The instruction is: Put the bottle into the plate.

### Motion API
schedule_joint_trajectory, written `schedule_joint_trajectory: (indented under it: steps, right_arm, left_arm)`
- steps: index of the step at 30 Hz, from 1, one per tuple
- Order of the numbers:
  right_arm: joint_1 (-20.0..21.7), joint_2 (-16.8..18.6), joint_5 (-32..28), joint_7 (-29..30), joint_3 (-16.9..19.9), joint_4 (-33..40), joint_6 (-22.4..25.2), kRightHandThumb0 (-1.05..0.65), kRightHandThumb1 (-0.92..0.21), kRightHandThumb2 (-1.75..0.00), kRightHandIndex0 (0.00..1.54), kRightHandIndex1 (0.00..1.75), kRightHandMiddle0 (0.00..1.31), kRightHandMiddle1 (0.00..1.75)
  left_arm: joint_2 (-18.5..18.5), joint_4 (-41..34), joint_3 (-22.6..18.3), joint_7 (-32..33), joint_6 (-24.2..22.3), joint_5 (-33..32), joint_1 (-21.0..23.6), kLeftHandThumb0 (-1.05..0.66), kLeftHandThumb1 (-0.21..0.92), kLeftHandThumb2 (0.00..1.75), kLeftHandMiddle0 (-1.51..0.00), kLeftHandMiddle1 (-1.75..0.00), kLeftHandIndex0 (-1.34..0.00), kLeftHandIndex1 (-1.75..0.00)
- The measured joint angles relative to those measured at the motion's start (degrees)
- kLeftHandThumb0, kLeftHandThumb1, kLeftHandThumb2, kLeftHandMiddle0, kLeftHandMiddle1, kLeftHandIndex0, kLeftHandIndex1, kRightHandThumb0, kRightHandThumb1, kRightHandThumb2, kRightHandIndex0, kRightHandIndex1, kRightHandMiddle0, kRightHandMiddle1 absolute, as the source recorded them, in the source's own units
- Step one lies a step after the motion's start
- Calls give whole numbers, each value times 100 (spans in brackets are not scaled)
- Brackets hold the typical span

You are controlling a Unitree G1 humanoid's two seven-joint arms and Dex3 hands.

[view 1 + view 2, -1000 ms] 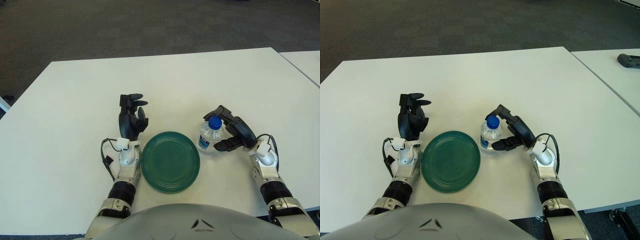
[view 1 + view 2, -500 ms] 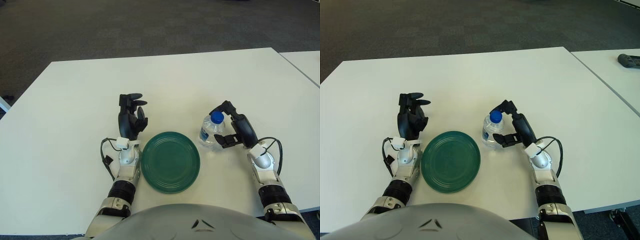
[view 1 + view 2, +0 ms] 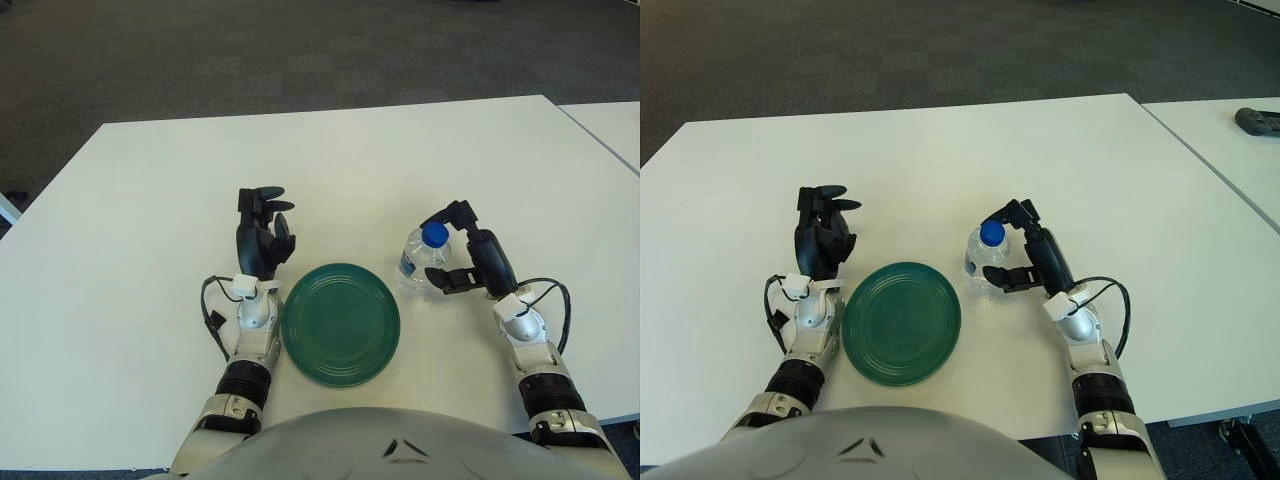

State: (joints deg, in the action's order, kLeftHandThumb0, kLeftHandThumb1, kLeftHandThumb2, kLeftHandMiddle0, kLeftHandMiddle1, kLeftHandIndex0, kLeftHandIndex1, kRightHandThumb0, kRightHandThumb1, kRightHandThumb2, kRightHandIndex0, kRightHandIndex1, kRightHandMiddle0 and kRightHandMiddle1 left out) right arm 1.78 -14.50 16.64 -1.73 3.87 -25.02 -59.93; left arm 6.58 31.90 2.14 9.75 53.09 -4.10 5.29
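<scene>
**Closing the grip on the bottle before the lift**

The left robot hand (image 3: 263, 238) shows at about 10 o'clock from the green plate (image 3: 341, 323), just beside its rim, fingers upright and loosely spread with nothing in them; it has no part in this step. The plate lies flat on the white desk (image 3: 150, 200) and is bare, so the whole dish is free as a landing spot.

The bottle (image 3: 419, 259), clear with a blue cap, stands upright on the desk at about 2 o'clock from the plate, close to the rim but outside it. The right robot hand (image 3: 468, 252) comes in from the bottle's 3 o'clock side, fingers curved around it: one arches near the cap, another reaches in low at the body. Whether the fingers (image 3: 1011, 279) already press on the plastic cannot be told; the grip looks partly closed rather than firm.

To do this well, the robot hand likely should clamp on the body below the cap, since a hold high up would let the bottle swing. A thin bottle may buckle, so a moderate squeeze seems wise. Then lift straight up enough to clear the rim, carry toward 8 o'clock, and set it down near the plate's centre
</scene>
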Motion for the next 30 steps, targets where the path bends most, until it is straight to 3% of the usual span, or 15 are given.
schedule_joint_trajectory:
  steps: [30]
  right_arm:
    - [106,-33,332,550,-156,-33,2,-42,-55,-102,126,175,44,175]
  left_arm:
    - [0,181,-42,-172,61,-247,146,-97,92,75,-24,-171,-21,-152]
